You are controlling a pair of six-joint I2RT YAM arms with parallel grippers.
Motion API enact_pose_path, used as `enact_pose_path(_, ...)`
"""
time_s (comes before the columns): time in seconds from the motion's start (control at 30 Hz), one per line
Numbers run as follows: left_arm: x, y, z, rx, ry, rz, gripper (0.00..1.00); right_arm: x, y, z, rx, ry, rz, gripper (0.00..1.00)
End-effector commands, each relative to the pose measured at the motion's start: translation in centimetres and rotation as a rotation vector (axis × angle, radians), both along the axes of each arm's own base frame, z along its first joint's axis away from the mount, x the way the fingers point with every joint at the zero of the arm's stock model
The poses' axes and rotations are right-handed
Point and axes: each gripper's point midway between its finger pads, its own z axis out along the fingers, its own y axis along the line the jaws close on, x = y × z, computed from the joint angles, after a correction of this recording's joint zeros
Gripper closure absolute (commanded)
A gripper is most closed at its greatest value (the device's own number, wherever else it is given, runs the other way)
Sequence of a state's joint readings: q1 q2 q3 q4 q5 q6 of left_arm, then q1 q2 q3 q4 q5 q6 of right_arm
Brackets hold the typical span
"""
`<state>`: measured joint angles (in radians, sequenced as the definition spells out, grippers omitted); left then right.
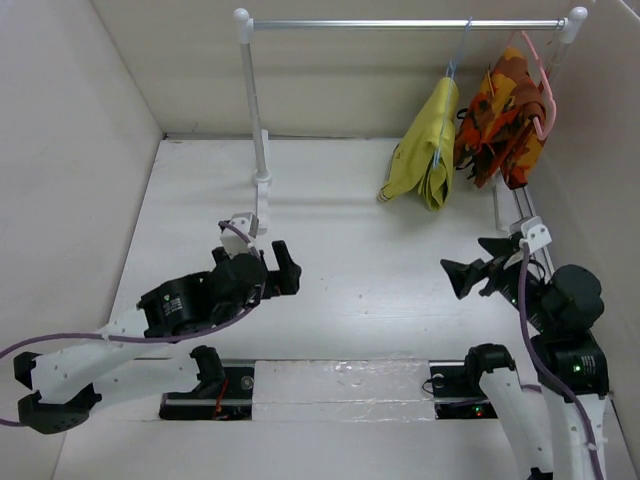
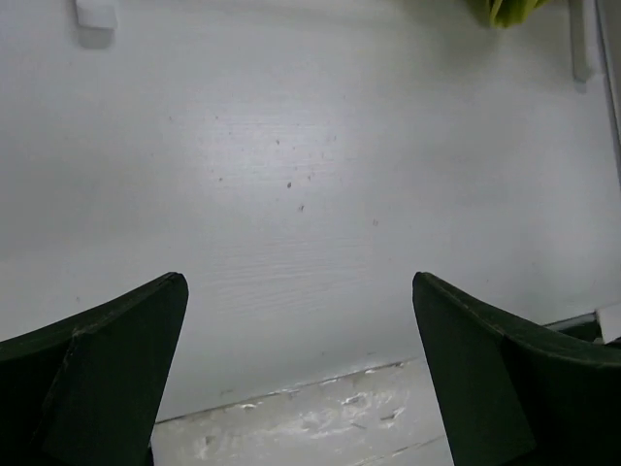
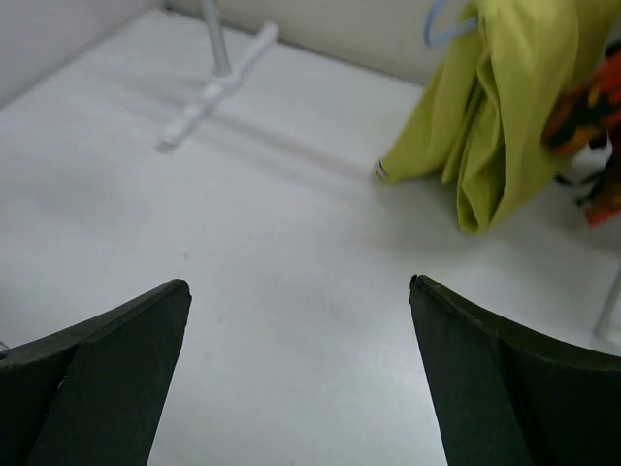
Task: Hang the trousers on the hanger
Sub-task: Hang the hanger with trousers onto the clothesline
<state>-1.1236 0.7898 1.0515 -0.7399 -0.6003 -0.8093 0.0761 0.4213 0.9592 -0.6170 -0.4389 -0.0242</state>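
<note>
While the trousers (image 1: 425, 150) hang draped on the hanger (image 1: 458, 50) from the rail (image 1: 400, 23) at one o'clock in the overhead view, the left gripper (image 1: 290, 268) at eight o'clock and the right gripper (image 1: 470, 262) at four o'clock both gape wide, holding nothing.

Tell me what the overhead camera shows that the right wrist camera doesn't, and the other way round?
Only overhead: the left gripper, open, the top rail and the pink hanger. Only the right wrist: a close look past the spread fingers of the right gripper at bare table. Both: the trousers draped on the pale-blue hanger, the patterned garment beside them, and the rack's post.
</note>
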Motion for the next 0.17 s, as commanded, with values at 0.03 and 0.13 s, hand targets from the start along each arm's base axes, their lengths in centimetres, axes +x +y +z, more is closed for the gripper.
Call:
enact_pose_path(0.03, -1.19, -1.16, 0.83, -0.180, 0.003, -0.061, 0.01, -1.28, -1.31, -5.04, -0.083, 0.091, -0.050, 0.00)
enact_pose_path(0.13, -1.10, -1.75, 0.13, -0.130, 0.008, -0.090, 0.01, -0.53, -1.02, -4.52, -0.072, 0.088, -0.041, 0.00)
